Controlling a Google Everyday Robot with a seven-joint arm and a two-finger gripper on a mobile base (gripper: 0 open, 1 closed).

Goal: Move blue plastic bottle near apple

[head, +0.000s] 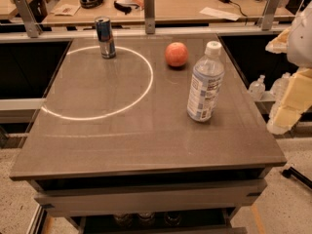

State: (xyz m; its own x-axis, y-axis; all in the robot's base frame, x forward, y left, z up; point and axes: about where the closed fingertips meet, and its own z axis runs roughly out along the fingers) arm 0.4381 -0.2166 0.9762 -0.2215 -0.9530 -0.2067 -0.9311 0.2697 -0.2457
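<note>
The blue plastic bottle (205,83) is clear with a white cap and a pale blue-and-white label. It stands upright on the right part of the brown table (122,140). The round orange-red apple (176,54) sits behind it and a little to the left, about a hand's width away. My gripper (288,96) shows as pale yellow and white parts at the right edge of the view, off the table's right side and apart from the bottle. It holds nothing that I can see.
A short blue-silver can (105,37) stands at the back left of the table, on a thin white ring of light (146,87). A rail with metal posts (149,12) and a cluttered desk lie behind. Spare bottles (257,87) sit low to the right.
</note>
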